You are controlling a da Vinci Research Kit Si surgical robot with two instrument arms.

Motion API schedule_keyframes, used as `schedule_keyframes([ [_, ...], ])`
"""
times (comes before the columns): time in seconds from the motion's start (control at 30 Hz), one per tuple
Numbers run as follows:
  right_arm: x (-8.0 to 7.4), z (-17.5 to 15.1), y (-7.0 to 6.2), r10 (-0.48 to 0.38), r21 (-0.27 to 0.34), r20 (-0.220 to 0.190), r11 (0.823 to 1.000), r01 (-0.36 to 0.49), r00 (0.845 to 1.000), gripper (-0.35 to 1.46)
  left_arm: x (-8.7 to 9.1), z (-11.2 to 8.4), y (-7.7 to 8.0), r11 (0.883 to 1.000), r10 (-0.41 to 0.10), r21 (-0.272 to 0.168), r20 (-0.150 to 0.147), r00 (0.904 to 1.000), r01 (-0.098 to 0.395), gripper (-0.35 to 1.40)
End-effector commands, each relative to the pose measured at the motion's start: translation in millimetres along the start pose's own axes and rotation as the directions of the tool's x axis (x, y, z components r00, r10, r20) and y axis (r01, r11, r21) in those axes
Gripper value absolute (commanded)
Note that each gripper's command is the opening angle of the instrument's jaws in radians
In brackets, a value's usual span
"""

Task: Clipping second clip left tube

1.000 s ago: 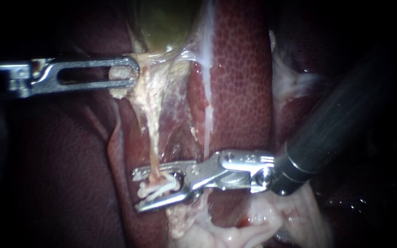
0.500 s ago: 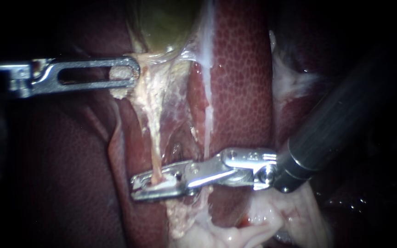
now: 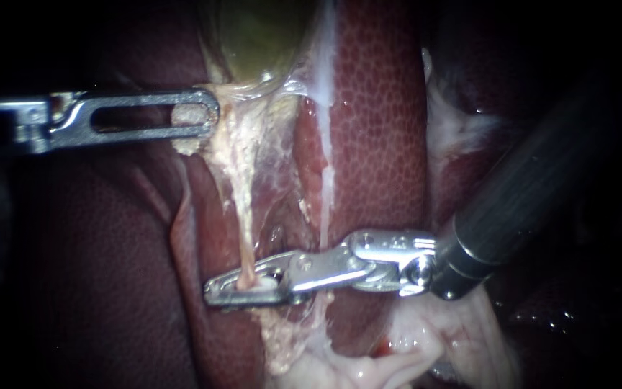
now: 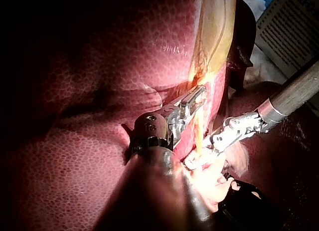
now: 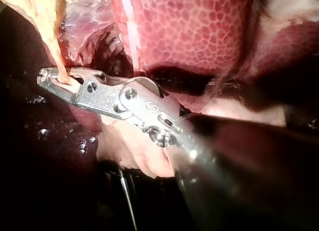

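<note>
Left tube (image 3: 242, 241) in the lower middle of the endoscope frame, a thin pinkish strand dropping straight down from the gallbladder (image 3: 260, 36) at the top. We've got our right instrument (image 3: 214, 290) on it. Its dark shaft comes in from the upper right and its jaws lie almost level, pointing toward the left of the frame. They are pressed together across the tube, with a white clip (image 3: 262, 286) squeezed flat between them and wrapped round the strand. A second, whiter strand (image 3: 323, 187) runs down just to the right of it, outside the jaws.

Upper left of the frame: our left instrument (image 3: 209, 115), slotted jaws pinching pale tissue (image 3: 188, 126) at the foot of the gallbladder. The mottled red liver (image 3: 376, 130) fills the frame behind and to the right, and glistening pale fat (image 3: 397, 353) sits at the bottom under the right instrument.

In the right wrist view, the tube (image 5: 59, 61) drops into the middle of the closed jaws of the right instrument (image 5: 46, 76). In the left wrist view, the left instrument (image 4: 199, 94) is clamped at the yellow gallbladder (image 4: 219, 21), and the right instrument (image 4: 199, 161) crosses just beside it.
</note>
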Motion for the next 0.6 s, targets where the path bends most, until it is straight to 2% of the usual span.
schedule_keyframes([
  [0.03, 0.0, 0.0, 0.0, 0.001, 0.0, 0.0, 1.0, -0.001, 1.0, -0.35, 0.0, 0.0, 0.0, 1.0, 0.0, 0.0, 0.0, 1.0, 0.0, -0.35],
  [0.6, -0.1, -0.3, 0.0, 0.007, -0.006, 0.008, 1.0, -0.007, 1.0, -0.35, 0.0, 0.0, 0.0, 1.0, 0.0, 0.0, 0.0, 1.0, 0.0, -0.35],
])
